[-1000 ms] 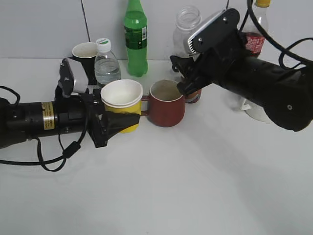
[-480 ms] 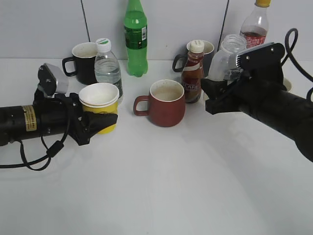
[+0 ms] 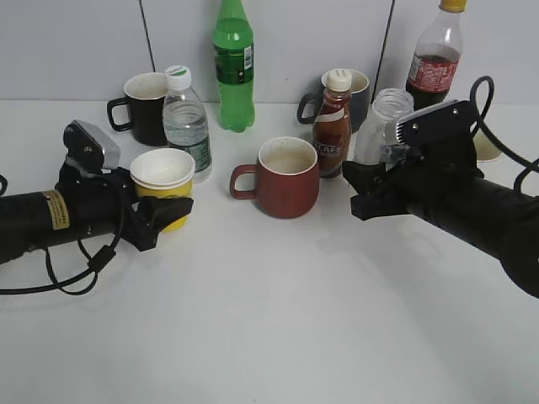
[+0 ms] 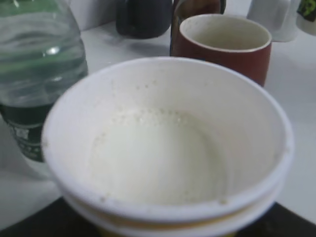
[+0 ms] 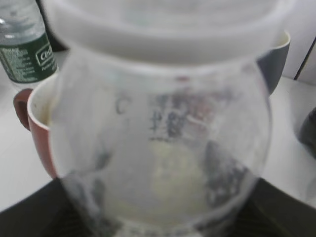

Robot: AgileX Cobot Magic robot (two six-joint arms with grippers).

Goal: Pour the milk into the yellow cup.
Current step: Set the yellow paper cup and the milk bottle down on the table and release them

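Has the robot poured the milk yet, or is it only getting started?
The pour looks done: the yellow cup, held by the left gripper, has white liquid inside. The right gripper holds the milk bottle upright and nearly emptied. Only setting both down seems left.

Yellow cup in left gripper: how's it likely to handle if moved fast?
The yellow cup holds milk and has no lid, so quick moves would probably slosh it. It looks thin-walled, likely easy to crush. The left gripper grips low, so tipping seems possible.
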